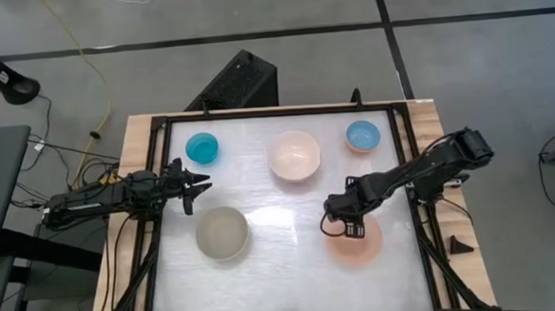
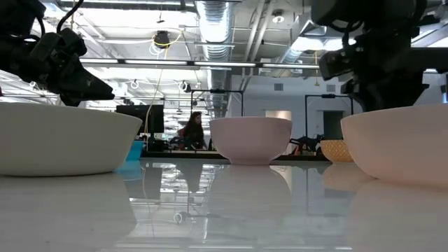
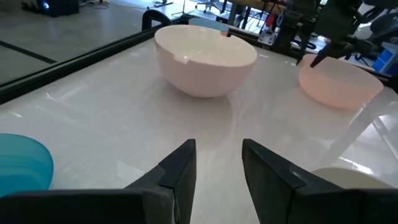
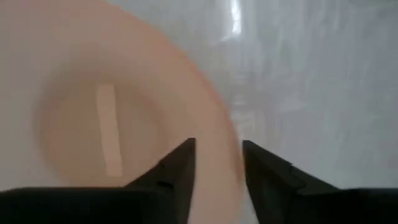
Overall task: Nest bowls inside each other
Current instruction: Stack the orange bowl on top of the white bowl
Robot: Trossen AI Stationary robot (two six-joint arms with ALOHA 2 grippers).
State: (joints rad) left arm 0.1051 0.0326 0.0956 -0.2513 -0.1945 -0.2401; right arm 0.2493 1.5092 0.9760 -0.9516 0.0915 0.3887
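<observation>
Five round plastic bowls are seen standing apart on the white glossy tabletop (image 1: 283,269), none yet nested, so the whole task is judged to remain. The cream-white plastic bowl (image 1: 294,156) is taken as landmark: the cyan-blue small bowl (image 1: 202,148) lies to its left, the light blue small bowl (image 1: 362,136) to its right, the grey-beige larger bowl (image 1: 223,233) toward the front left of it, and the salmon-orange larger bowl (image 1: 356,242) toward the front right.

The right gripper (image 1: 350,230) is held over the salmon-orange bowl's far rim; in its wrist view the fingers (image 4: 177,168) are spread, with the rim running between them, and no pinch is shown. The left gripper (image 1: 194,187) is parked left of the cream-white bowl, between the cyan-blue and grey-beige bowls, its fingers (image 3: 180,174) parted and empty.

The overhead view shows all five bowls at once. The table-level view alone reveals a person (image 2: 192,131) seated far behind the cream-white bowl. The rim's passage between the right fingers is given solely by the right wrist view.
</observation>
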